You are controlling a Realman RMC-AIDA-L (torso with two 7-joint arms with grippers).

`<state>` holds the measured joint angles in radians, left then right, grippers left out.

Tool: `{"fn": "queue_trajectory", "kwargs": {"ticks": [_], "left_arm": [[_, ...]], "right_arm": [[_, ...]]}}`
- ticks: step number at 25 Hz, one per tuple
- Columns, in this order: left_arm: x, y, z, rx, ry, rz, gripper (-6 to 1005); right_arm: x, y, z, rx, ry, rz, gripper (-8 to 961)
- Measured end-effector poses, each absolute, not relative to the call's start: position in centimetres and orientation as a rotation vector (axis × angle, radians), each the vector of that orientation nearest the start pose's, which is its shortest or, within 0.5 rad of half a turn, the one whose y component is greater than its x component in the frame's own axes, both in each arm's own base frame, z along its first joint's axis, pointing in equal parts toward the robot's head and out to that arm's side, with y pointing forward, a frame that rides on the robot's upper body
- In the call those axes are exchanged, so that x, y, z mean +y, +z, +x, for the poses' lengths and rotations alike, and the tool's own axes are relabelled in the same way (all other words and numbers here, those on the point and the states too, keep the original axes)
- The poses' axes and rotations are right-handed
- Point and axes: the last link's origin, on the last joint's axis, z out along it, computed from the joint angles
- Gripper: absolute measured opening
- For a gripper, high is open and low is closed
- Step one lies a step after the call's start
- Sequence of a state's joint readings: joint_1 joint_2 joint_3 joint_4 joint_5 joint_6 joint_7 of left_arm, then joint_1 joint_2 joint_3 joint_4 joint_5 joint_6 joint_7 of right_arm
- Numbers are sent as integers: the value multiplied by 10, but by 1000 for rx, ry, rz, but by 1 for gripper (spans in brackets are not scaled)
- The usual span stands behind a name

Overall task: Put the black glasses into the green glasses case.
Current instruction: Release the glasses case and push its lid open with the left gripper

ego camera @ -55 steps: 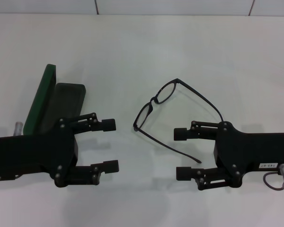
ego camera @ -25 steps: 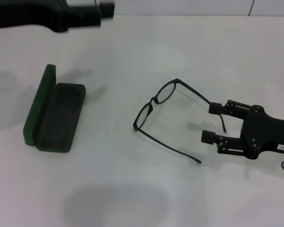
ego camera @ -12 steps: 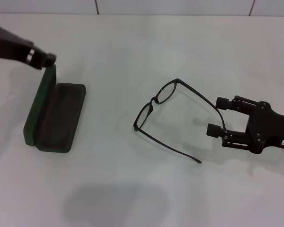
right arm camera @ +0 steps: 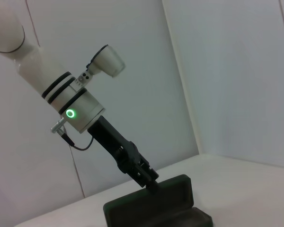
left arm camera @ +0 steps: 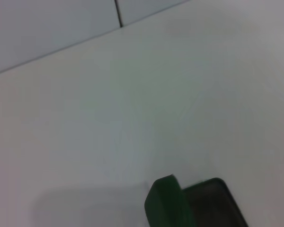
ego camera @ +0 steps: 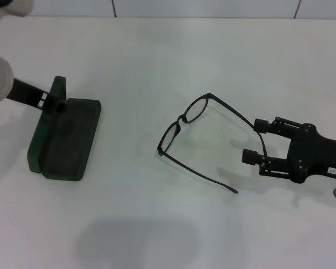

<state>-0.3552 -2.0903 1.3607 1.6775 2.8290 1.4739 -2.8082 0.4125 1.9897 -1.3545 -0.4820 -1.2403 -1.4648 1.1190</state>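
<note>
Surface (ego camera: pixel 157 235): white, smooth, matt. Black glasses (ego camera: pixel 182 120): thin frame, slight sheen, clear lenses. Green glasses case (ego camera: pixel 45 126): smooth dark green shell, dull dark lining. Right hand (ego camera: pixel 256 142): matt black. Left arm (right arm camera: pixel 80 111): glossy white housing.

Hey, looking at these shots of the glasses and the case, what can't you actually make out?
- Left hand: in the head view its dark fingertips blend into the dark glasses case, so open or shut is unclear.
- Left wrist view: shows only a corner of the case, no fingers.
- Black glasses: the far temple tip passes behind the open right hand, so contact is unclear.
- Lid lettering: not readable.
</note>
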Motion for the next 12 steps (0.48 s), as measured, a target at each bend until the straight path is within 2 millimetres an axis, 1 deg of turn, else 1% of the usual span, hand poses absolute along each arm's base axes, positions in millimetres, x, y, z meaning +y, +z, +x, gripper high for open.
{"fn": "queue_trajectory", "kwargs": {"ticks": [8, 12], "left_arm": [[343, 53, -231, -1136, 427, -2102, 534], [345, 49, -235, -1152, 451, -2108, 528]], "right_arm": [[298, -28, 260, 489, 973, -2684, 797], [298, -28, 260, 488, 971, -2685, 797]]}}
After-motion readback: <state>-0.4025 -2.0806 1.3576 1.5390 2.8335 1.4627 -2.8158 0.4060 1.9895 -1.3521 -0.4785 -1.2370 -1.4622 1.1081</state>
